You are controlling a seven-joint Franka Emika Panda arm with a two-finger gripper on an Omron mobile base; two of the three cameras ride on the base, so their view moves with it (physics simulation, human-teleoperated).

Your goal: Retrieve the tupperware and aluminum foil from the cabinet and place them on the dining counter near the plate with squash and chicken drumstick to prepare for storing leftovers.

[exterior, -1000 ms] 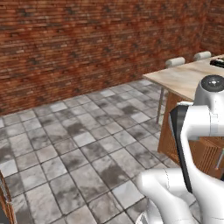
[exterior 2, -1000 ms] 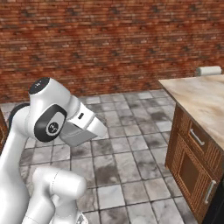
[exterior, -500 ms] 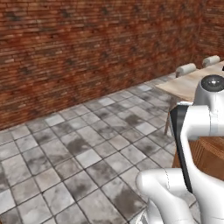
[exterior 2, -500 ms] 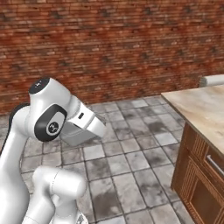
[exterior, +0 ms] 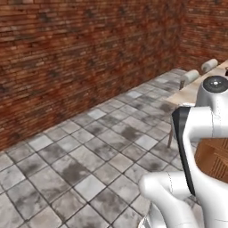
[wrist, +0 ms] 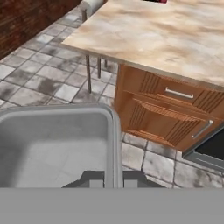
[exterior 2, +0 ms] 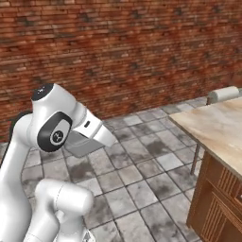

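White arm (exterior 2: 52, 132) folded upright above base; fingers (wrist: 114, 179) clamped shut

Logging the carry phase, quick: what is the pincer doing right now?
Pincer: shut on the rim of the small grey rectangular tub.

light: even, bright | shadows: none cast | glare: none | focus: slightly soft render

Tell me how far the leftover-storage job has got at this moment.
Done: the tupperware is out of the cabinet, with the fingers clamped on its wall. In hand: carrying it over the tiled floor toward the dining counter. Left: setting it beside the plate, then fetching the foil.
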